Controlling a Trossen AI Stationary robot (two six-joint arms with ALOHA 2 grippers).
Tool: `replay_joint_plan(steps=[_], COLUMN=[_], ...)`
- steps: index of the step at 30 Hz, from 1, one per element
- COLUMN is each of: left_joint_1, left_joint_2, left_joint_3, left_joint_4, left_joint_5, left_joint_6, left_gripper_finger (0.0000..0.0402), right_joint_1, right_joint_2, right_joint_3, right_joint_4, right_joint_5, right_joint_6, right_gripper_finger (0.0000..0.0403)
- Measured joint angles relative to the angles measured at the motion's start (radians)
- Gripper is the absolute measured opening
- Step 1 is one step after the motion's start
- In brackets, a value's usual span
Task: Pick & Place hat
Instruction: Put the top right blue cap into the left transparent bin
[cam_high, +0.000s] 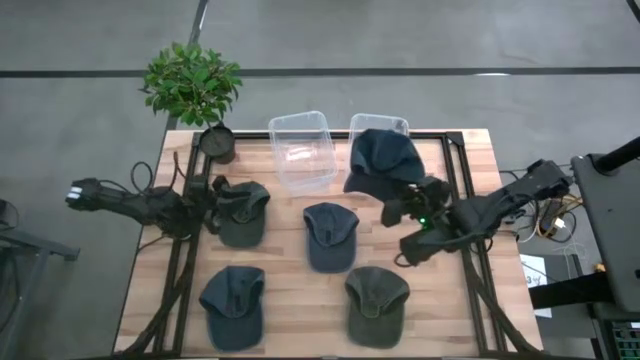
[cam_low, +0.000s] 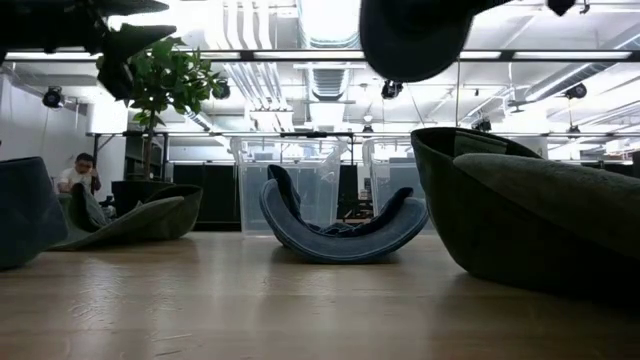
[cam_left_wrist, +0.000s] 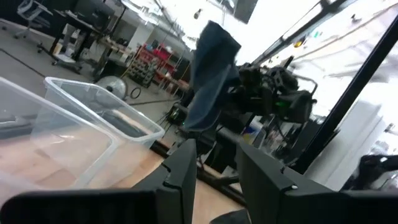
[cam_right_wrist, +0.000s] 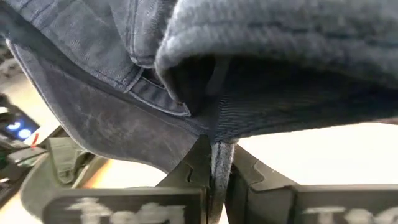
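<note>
2 clear plastic bins stand side by side at the far edge of my table. The left bin is in full sight from above and I see nothing in it. The right bin is mostly covered from above by the blue cap I carry, so I cannot tell what it holds.

My right gripper is clenched on that blue cap's fabric; my right wrist view shows a fold of denim pinched between my 2 fingers. The cap hangs in the air over the right bin, clear of the wood.

My left gripper hovers at the left side of the table, well above a dark green cap; its fingers stand parted with nothing between them.

3 more caps lie on the table: a blue one in the middle, a blue one at front left and a green one at front right. A potted plant stands at the far left corner.

I can read no writing anywhere.

Only the low view shows a seated person in the room beyond. Only my left wrist view shows the lifted cap side-on, drooping from my other arm.
</note>
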Motion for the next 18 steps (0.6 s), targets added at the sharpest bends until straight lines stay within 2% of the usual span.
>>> replay_joint_plan(steps=[11,18], left_joint_1=[0.0,0.0], left_joint_2=[0.343,0.508], left_joint_3=[0.21,0.302], left_joint_4=[-0.002,-0.003], left_joint_5=[-0.003,-0.004], left_joint_6=[0.119,0.125], left_gripper_finger=[0.0107,0.0107], right_joint_1=[-0.079,-0.093], right_joint_2=[0.156,0.22], right_joint_3=[0.14,0.194], right_joint_4=[0.184,0.192], right_joint_5=[0.004,0.003], right_joint_6=[-0.36,-0.419], right_gripper_finger=[0.0012,0.0013])
